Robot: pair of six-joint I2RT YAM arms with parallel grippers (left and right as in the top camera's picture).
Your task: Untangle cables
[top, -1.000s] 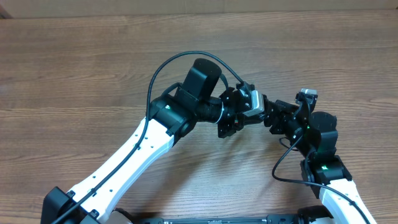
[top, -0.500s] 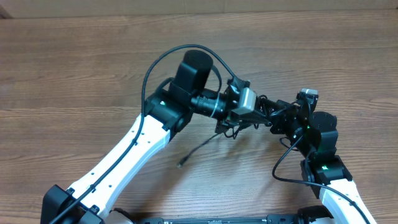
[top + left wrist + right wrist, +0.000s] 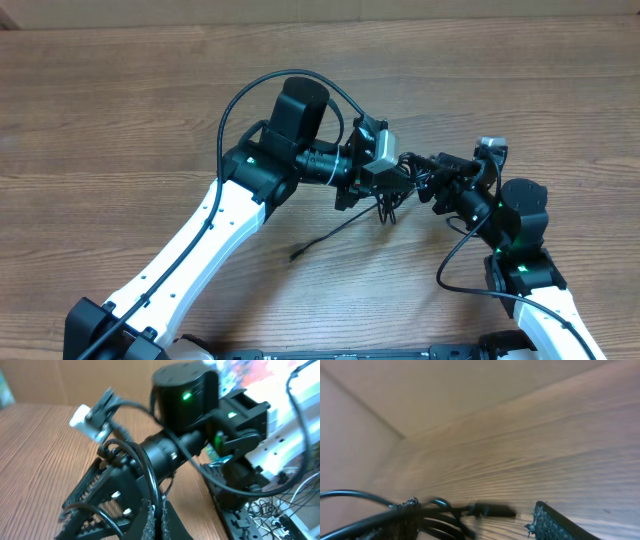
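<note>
Pulling the bunched cables (image 3: 390, 205) apart looks to us like the step in hand. They hang above the surface (image 3: 130, 110), one strand trailing down onto it. Our left gripper (image 3: 152, 521) reaches across, jaws shut on the bunch. The right gripper (image 3: 430, 183) faces it, jaws apart around loose strands. Next we'd need one cord drawn free.

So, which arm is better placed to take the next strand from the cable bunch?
Probably the right. The right gripper stands open just beside the cables, so it can close on a strand. The left gripper is shut on the bunch and serves as the anchor.
</note>
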